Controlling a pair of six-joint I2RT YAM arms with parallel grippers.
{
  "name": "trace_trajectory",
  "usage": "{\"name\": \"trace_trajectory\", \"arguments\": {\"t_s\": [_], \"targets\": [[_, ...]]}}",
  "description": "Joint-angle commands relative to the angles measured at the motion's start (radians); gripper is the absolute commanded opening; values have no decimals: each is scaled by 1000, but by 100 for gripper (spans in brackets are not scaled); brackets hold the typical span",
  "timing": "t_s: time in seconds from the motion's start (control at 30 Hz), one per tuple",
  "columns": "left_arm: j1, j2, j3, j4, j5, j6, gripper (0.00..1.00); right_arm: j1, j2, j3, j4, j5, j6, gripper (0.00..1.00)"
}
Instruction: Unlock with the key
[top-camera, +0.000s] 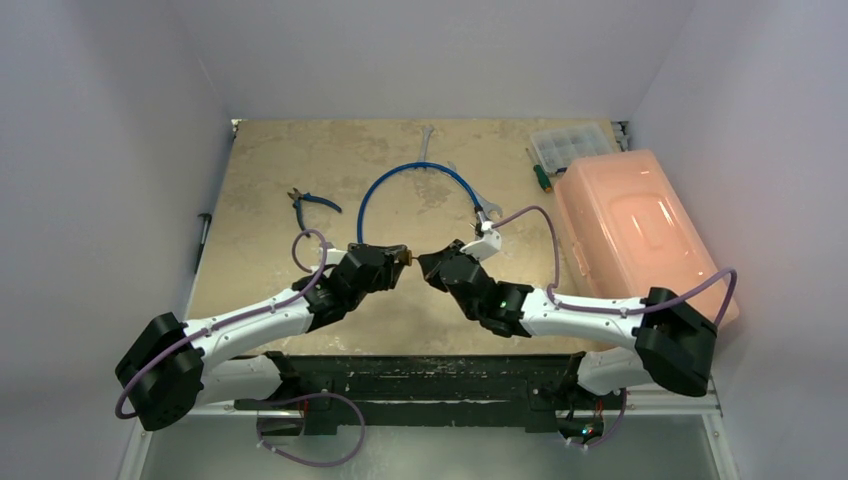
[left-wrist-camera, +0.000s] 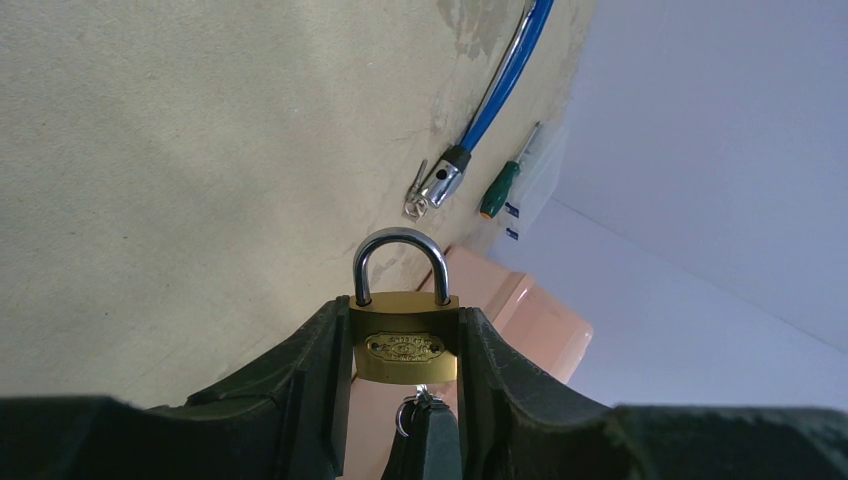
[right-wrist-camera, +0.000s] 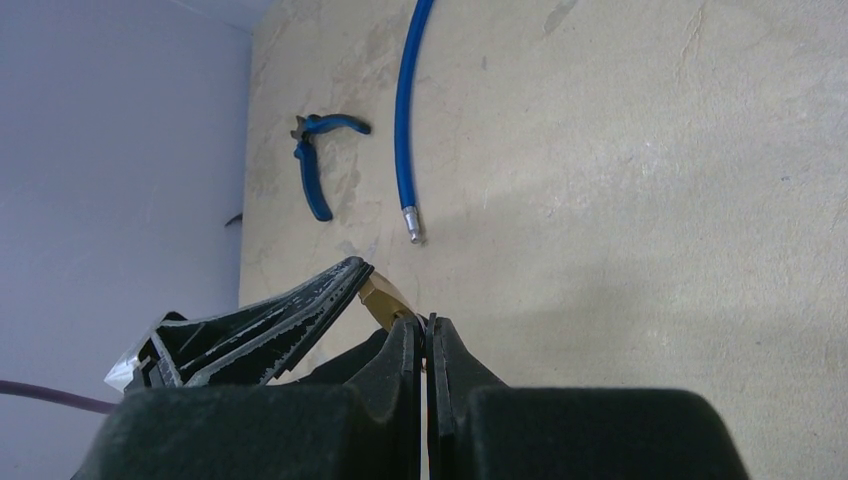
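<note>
The small brass padlock (left-wrist-camera: 404, 345) with its silver shackle (left-wrist-camera: 400, 240) seated in the body is clamped by its sides between the fingers of my left gripper (left-wrist-camera: 404, 332), held above the table. In the top view the padlock (top-camera: 404, 257) sits between my left gripper (top-camera: 397, 258) and my right gripper (top-camera: 426, 263), which nearly meet tip to tip. My right gripper (right-wrist-camera: 426, 332) is shut on the key (left-wrist-camera: 421, 397), whose silvery head and ring show right under the padlock's bottom. The padlock's brass corner (right-wrist-camera: 384, 297) is just short of the right fingertips. The key's blade is hidden.
A blue cable (top-camera: 400, 175) loops at mid table, blue pliers (top-camera: 312, 203) to its left, wrenches (top-camera: 425, 140) behind it. A green screwdriver (top-camera: 540, 176), a clear parts box (top-camera: 572, 143) and a large orange plastic case (top-camera: 630, 225) lie at the right.
</note>
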Motion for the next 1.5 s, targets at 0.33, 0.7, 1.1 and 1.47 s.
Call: {"name": "trace_trajectory", "arguments": {"t_s": [0.33,0.7,1.1,1.47], "targets": [[-8,-3,23,61,97,-124,0,25,65,26,116,-11,-82,0],[-7,13,6,127,140,-158,0,43,104,25,185,22,-103,0],[-1,42,-25,248,199,-244,0,128,126,-19,304,175,-81,0],[-1,28,-23,252,196,-238,0,129,135,-21,286,190,-13,0]]}}
